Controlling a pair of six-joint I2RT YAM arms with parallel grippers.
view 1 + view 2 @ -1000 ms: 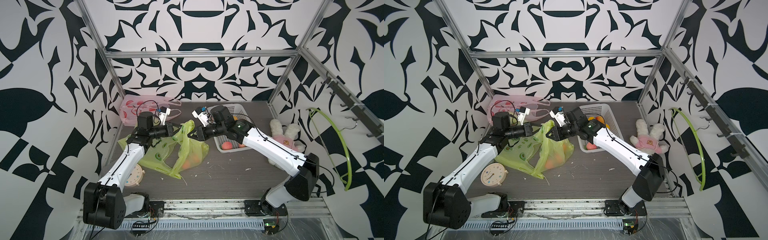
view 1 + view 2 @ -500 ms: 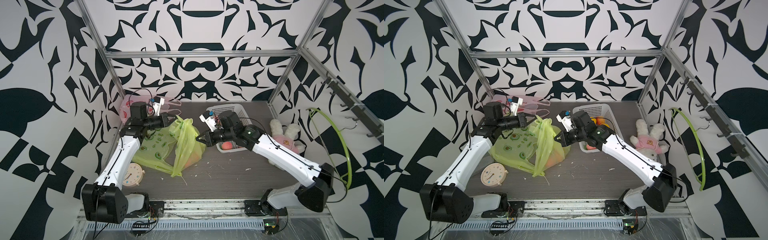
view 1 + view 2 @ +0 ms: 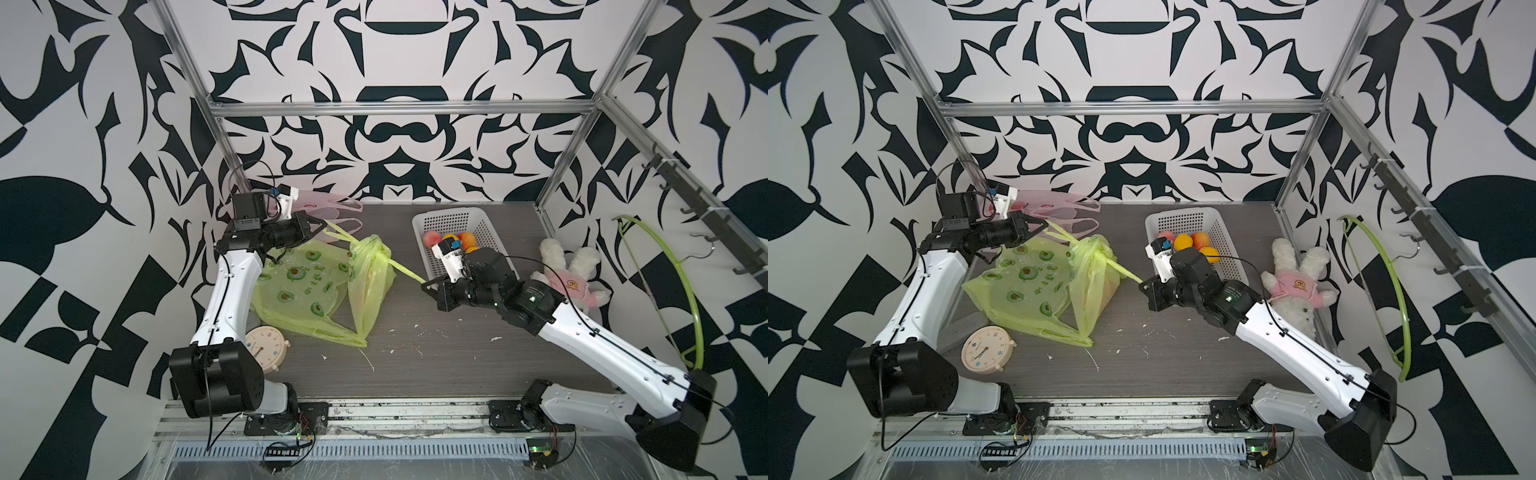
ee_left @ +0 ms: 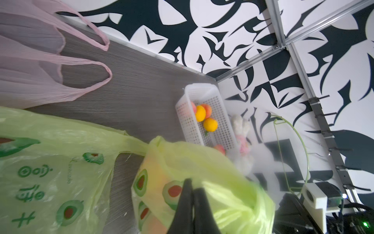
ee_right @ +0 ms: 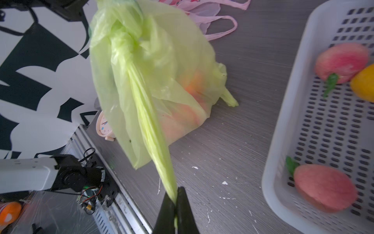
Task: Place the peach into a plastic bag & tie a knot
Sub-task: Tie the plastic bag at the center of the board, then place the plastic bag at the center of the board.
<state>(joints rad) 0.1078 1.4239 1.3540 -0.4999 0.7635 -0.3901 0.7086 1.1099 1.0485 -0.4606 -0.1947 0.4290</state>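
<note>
Top views had me mid-knot: left gripper [image 3: 323,225] and right gripper [image 3: 427,284] each pinched a handle of the green bag [image 3: 370,291], knot [image 3: 374,243] strung between. Left wrist: jaws sat flat together on green plastic. Right wrist: jaws clamped the taut handle [image 5: 149,121], and the peach [image 5: 182,115] glowed inside the bag. Next I'd guess one firmer tug apart, then release.

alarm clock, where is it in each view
Top view: alarm clock beside the left arm's base.
Top view: alarm clock, same place.
Left wrist: not in it.
Right wrist: alarm clock behind the knotted green bag.
Shared landmark: white basket, in all four.
</note>
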